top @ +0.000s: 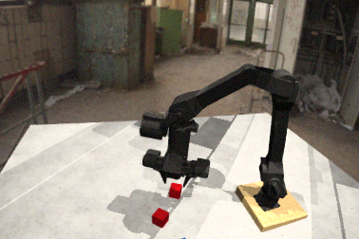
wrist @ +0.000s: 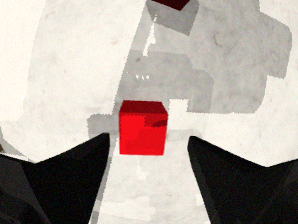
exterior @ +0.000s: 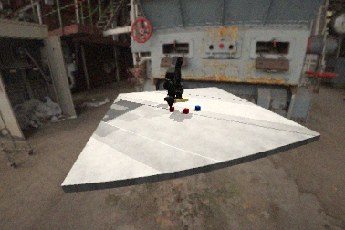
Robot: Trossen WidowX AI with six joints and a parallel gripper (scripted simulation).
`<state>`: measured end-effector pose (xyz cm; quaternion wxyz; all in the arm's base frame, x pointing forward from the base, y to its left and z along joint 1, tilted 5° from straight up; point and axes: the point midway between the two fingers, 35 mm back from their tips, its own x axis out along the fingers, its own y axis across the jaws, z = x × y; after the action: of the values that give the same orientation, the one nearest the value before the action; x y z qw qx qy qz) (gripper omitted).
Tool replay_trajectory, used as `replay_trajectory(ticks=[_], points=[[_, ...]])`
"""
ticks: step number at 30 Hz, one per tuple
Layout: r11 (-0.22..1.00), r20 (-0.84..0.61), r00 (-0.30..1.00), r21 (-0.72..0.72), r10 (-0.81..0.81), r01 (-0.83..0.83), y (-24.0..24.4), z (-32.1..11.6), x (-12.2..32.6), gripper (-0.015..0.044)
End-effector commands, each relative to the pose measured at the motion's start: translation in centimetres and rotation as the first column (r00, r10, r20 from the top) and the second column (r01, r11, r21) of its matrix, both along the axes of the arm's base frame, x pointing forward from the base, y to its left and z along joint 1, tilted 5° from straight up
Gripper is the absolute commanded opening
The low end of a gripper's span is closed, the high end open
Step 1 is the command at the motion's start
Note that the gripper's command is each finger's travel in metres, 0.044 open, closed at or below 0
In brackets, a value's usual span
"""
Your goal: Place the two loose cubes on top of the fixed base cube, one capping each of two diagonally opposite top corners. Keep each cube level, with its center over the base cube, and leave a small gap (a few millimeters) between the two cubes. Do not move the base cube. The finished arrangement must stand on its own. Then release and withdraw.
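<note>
The jaws are released, hanging over one red cube [top: 175,191] [exterior: 172,109] [wrist: 143,132]. Seen from the top, another red cube [top: 160,217] [exterior: 186,110] [wrist: 172,4] neighbours it at seven o'clock, the wooden base [top: 296,215] [exterior: 183,100] at three.

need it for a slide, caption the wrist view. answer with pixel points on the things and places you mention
Open gripper [top: 175,182] [exterior: 172,108] [wrist: 149,141] above a red cube [top: 175,191] [exterior: 172,109] [wrist: 142,134], a second red cube [top: 160,217] [exterior: 186,110] [wrist: 172,4] cut off at the top edge

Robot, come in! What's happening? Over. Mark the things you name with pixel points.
Gripper [top: 176,181] [exterior: 171,107] [wrist: 149,141] open, above near red cube [top: 175,191] [exterior: 172,109] [wrist: 142,134]. Both red cubes on table [top: 57,159] [exterior: 151,149] [wrist: 65,65]. Nothing seen blocking.
</note>
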<state>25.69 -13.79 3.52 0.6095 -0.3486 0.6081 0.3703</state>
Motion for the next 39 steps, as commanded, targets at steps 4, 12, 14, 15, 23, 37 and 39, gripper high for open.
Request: replay_trajectory(ticks=[4,12,14,15,23,37,39], points=[[1.000,-0.015,1.000,0.013,0.001,-0.001,0.3,-1.6,-0.3,0.0265],[1.000,-0.015,1.000,0.013,0.001,-0.001,0.3,-2.3,-0.4,0.0239],[1.000,-0.015,1.000,0.013,0.001,-0.001,0.3,-2.3,-0.4,0.0186],[1.000,-0.015,1.000,0.013,0.001,-0.001,0.3,-2.3,-0.4,0.0160],[1.000,-0.015,1.000,0.013,0.001,-0.001,0.3,-1.9,-0.3,0.0105],[1.000,-0.014,1.000,0.013,0.001,-0.001,-0.2,2.4,0.4,0.0105],[1.000,-0.014,1.000,0.013,0.001,-0.001,-0.2,3.1,0.4,0.0105]])
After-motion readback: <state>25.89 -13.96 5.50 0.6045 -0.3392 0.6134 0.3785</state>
